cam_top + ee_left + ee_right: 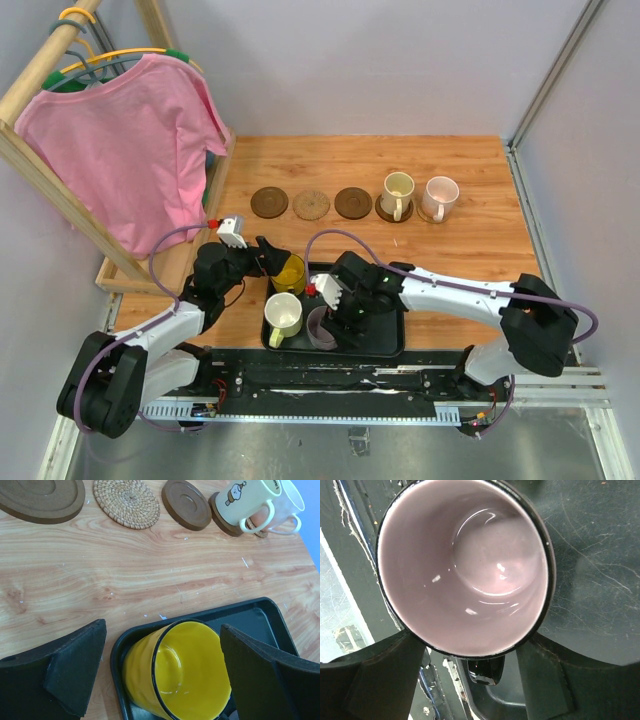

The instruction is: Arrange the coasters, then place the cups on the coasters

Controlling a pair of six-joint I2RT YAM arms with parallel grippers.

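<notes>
Left gripper point(162, 625), spread, straddles the yellow cup point(175, 680) for lifting; right gripper point(470, 637) flanks the purple cup point(470, 565) (grip unclear).

Pretty much the whole shot is a glossy round mug with a pale lilac inside and thin black rim point(465, 565), mouth facing the lens, its dark shiny handle point(485, 670) poking out at 6 o'clock. The right gripper point(470, 640) has black fingers at 7 and 5 hugging the wall, can't tell if they're actually pinching. A scratched black tray point(590, 580) fills 1 to 4 o'clock.
</notes>
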